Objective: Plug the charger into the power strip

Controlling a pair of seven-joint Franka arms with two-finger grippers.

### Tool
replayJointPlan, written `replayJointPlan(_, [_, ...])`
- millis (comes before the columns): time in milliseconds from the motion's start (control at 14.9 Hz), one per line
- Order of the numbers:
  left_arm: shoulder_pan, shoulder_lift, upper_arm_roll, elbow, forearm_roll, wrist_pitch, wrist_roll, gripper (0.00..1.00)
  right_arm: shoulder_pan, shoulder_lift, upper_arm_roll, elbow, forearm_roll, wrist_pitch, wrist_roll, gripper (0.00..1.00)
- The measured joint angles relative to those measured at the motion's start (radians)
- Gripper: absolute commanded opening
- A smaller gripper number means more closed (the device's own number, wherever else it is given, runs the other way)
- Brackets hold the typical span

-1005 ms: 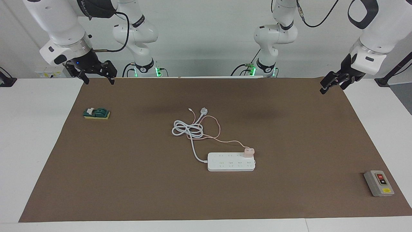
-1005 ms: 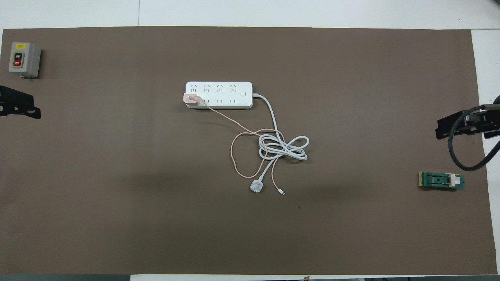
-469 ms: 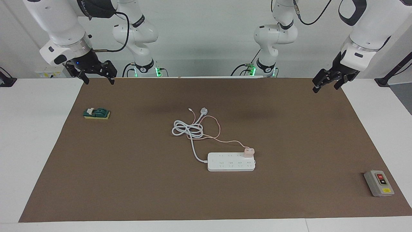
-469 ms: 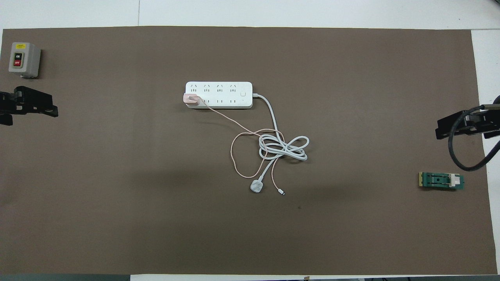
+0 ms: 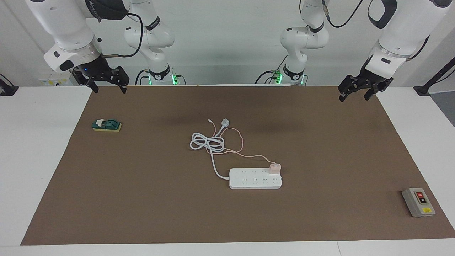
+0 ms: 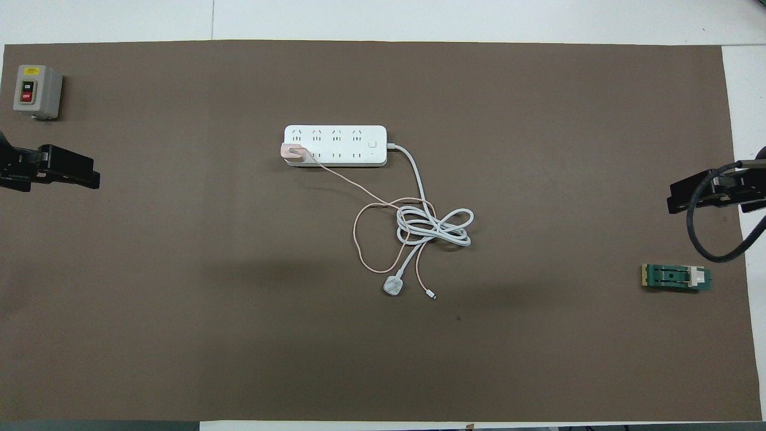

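Observation:
The white power strip (image 5: 254,179) (image 6: 341,143) lies flat in the middle of the brown mat. The pale pink charger (image 5: 275,168) (image 6: 292,152) stands on the strip's end socket, toward the left arm's end, in the row nearer the robots; its prongs are hidden. Its thin pink cable (image 5: 241,142) loops toward the robots. My left gripper (image 5: 353,95) (image 6: 60,170) hangs open and empty over the mat's edge at the left arm's end. My right gripper (image 5: 109,89) (image 6: 706,194) waits open and empty over the mat's edge at the right arm's end.
The strip's thick white cord (image 5: 206,142) lies coiled nearer the robots, ending in a round white plug (image 5: 225,123). A grey switch box (image 5: 418,202) sits at the left arm's end. A small green part (image 5: 106,125) lies at the right arm's end.
My left gripper has moved inward over the mat, toward the table's middle. The right arm, charger and strip have not moved.

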State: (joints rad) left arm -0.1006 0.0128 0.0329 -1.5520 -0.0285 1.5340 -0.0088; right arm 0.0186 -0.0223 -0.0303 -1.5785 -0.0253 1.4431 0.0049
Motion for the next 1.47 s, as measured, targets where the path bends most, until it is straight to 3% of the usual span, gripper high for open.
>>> replayJointPlan(1475, [0.0,0.002,0.0,-0.025,0.0,-0.036,0.05,1.0,0.0,0.0,0.0,0.0,0.0,0.0,0.0,1.0])
